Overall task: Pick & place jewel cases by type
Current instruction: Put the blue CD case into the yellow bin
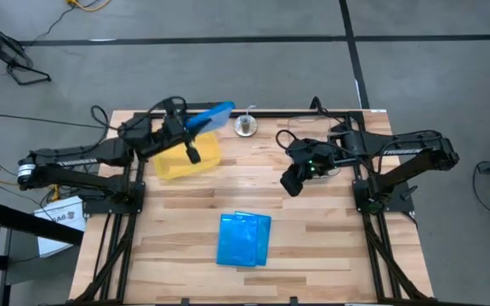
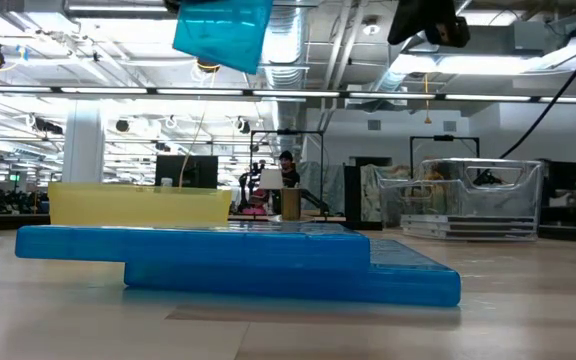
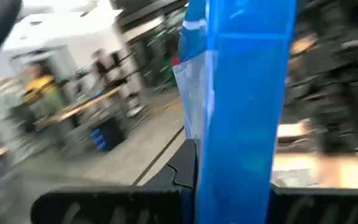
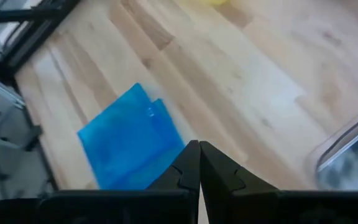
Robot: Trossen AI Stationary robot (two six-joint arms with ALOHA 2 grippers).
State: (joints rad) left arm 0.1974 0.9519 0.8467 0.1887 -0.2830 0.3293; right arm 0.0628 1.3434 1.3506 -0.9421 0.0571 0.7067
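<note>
The left gripper (image 1: 196, 124) clamps a blue jewel case (image 1: 210, 118) above the yellow tray (image 1: 185, 163) — two more blue cases (image 1: 244, 239) lie stacked mid-table; the right gripper (image 4: 199, 163) hangs pinched shut, empty.

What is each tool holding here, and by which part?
The left tool is shut on a blue jewel case, gripped at one edge, lifted over the yellow tray. The right tool is shut and holds nothing.
</note>
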